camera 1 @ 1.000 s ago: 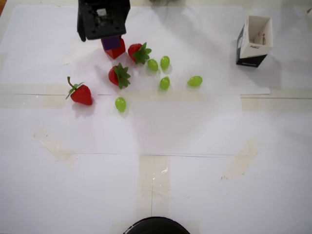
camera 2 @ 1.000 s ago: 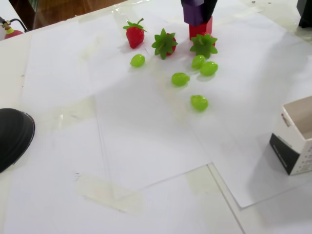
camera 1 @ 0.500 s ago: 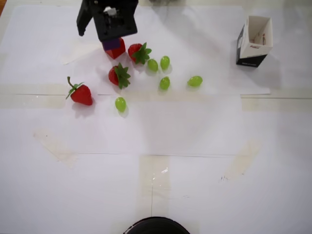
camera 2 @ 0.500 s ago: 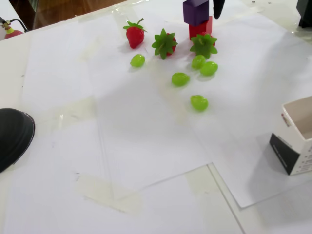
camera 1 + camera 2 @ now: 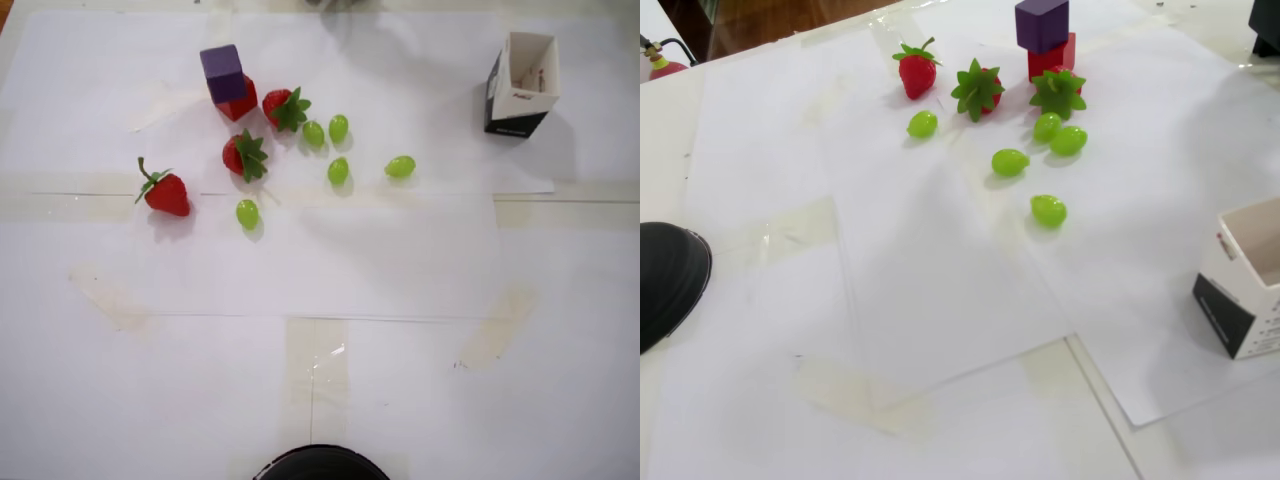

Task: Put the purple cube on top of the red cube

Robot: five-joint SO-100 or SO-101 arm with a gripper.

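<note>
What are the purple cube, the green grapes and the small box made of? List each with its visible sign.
Purple cube: probably painted wood or hard plastic; matte faces, crisp edges, no glare.
Green grapes: likely glossy plastic or rubber imitations; smooth, slightly translucent, with bright highlights.
Small box: looks like thin printed cardboard; open top, white folded walls, white outside with a black lower part.

Bright, even light, soft shadows
White paper around the open carton (image 5: pixel 522 82) looks washed out; its shadow falls faintly rightward in the overhead view.
</note>
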